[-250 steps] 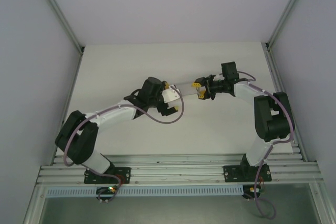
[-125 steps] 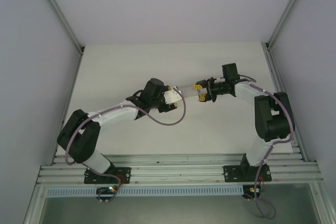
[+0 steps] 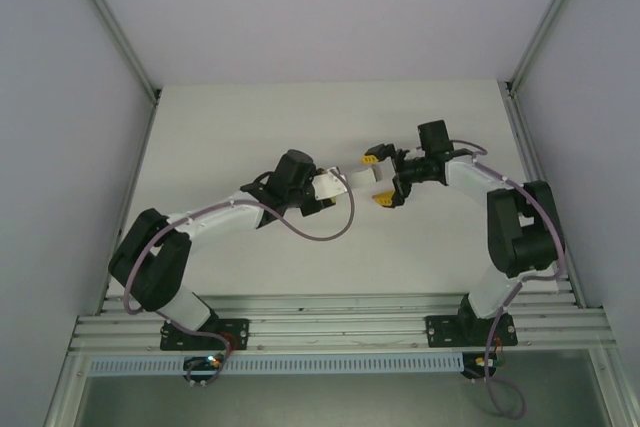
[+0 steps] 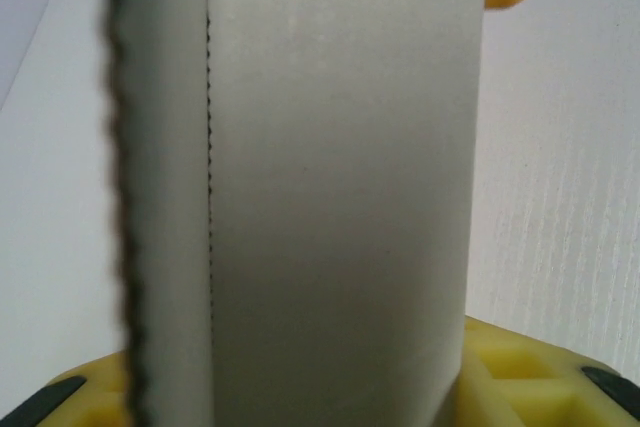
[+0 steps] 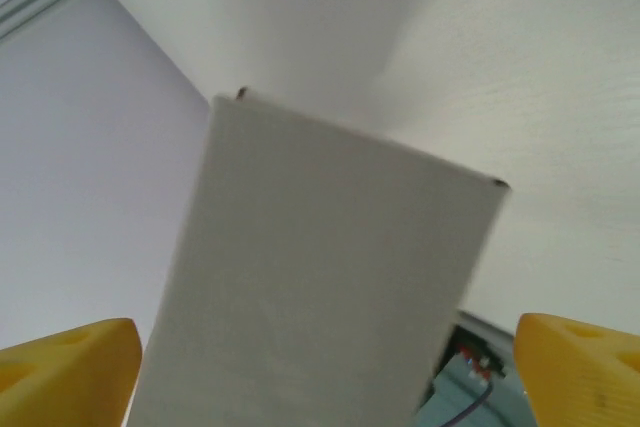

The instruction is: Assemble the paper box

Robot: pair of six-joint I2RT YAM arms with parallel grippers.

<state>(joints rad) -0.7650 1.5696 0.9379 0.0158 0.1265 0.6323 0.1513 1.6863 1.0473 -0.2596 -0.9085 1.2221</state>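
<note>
Paper box (image 3: pixel 356 175) hangs in the air above the middle of the white worktop (image 3: pixel 240 117), lying lengthwise between the two tools. Open worktop surrounds the pair on every side. It is bounded by grey walls (image 3: pixel 60 147) to left and right and by a metal rail (image 3: pixel 330 312) along the near edge. The left arm (image 3: pixel 215 215) reaches in from the left, and the right arm (image 3: pixel 500 207) bends in from the right. The left tool (image 3: pixel 330 185) is pinching one end of the box. Its wrist view shows its yellow fingers (image 4: pixel 520 372) on either side of the paper box (image 4: pixel 340 197). The right tool (image 3: pixel 377 178) is spread wide, with its fingertips (image 5: pixel 60 367) flanking the other end of the paper box (image 5: pixel 320 277) and a clear gap on one side. The box faces are plain white. One long edge is finely serrated, with a dotted crease just beside it.
</note>
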